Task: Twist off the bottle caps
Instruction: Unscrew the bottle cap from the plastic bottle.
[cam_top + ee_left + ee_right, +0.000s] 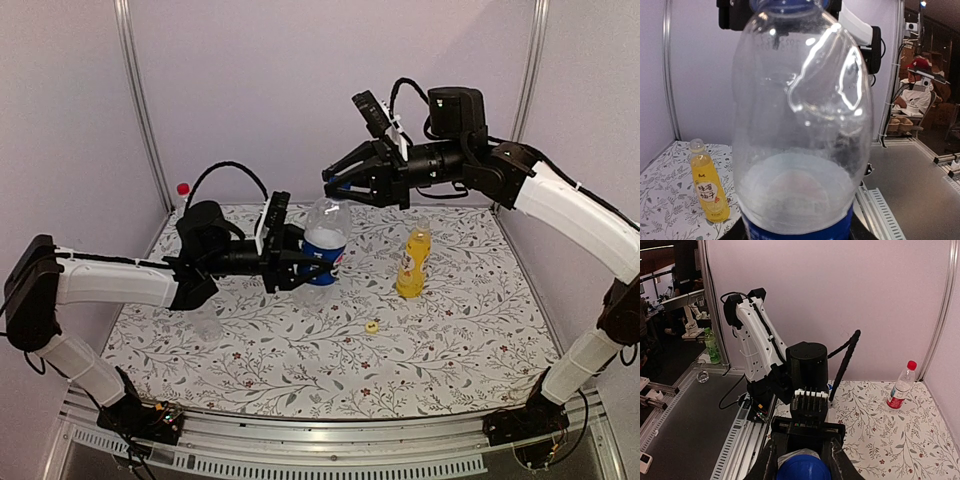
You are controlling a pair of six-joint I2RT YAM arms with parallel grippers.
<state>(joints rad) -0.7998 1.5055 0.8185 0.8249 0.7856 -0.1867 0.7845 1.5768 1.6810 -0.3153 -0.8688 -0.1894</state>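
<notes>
The clear bottle with the blue label is held upright in the air above mid-table. My left gripper is shut on its labelled lower body; in the left wrist view the bottle fills the frame and my left gripper shows only as dark edges at the bottom. My right gripper reaches from the right over the bottle's top. In the right wrist view my right gripper has its jaws closed against both sides of the blue cap. The yellow bottle stands to the right, capless.
A small yellow cap lies on the patterned table in front of the yellow bottle. The red-capped bottle with the red-white label stands in the back left corner. A faint clear bottle lies under my left arm.
</notes>
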